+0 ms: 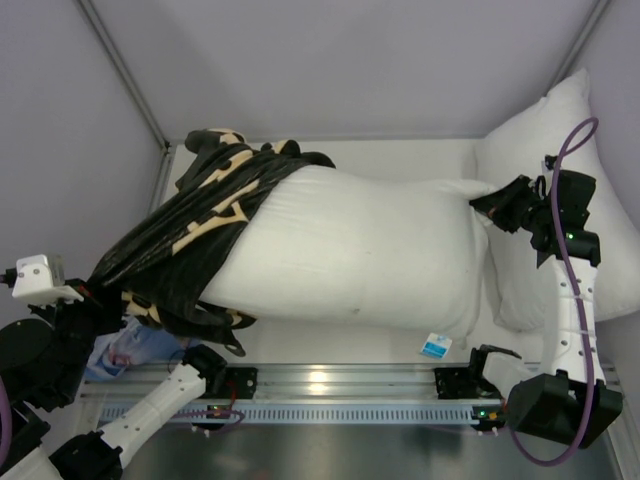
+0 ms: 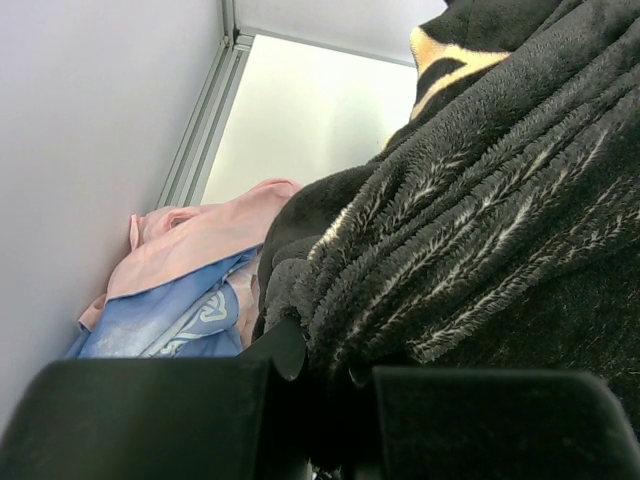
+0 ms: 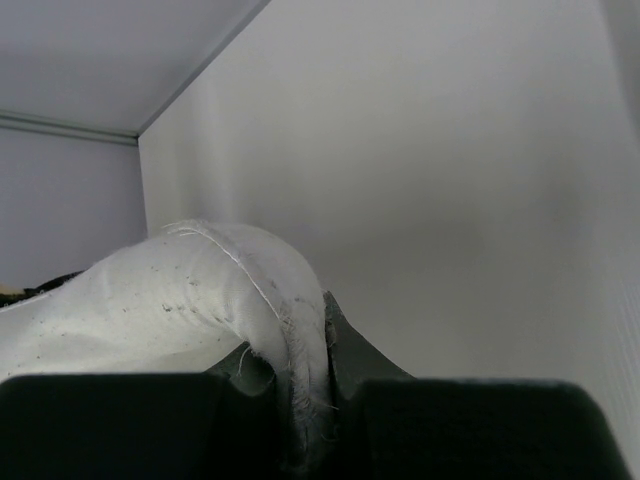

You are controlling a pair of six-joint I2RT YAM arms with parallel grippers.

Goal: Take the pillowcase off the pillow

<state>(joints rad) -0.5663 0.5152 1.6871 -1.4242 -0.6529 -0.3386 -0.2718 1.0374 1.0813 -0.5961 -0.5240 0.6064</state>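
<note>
Item: pillowcase (image 1: 180,240). Black plush with a long, streaky nap, printed with tan motifs. It is bunching in deep folds over the 9 o'clock end of the pillow (image 1: 340,250), its open mouth facing 3 o'clock.

Item: pillow. White, stuffed and rounded, with a woven cover that is fraying at the seam. It is held up over the middle of the white surface (image 1: 400,160), its long axis running from 9 to 3 o'clock. About two thirds of it is showing bare. A blue-and-white tag (image 1: 435,346) is hanging at its 5 o'clock edge.

Left tool (image 2: 325,368): at 8 o'clock, clamping a thick fold of the pillowcase between its fingers.

Right tool (image 1: 492,207): at 3 o'clock, pinching the bare corner of the pillow, with the seam running down between its fingers.

Surroundings: a second pillow (image 1: 555,140), plain white, is leaning against the wall at 2 o'clock, just behind the right arm. A pink cloth (image 2: 200,235) and a blue cloth (image 2: 160,315) are lying crumpled at 8 o'clock, under the pillowcase's edge and against the wall. A metal rail (image 1: 330,385) is crossing at 6 o'clock.
</note>
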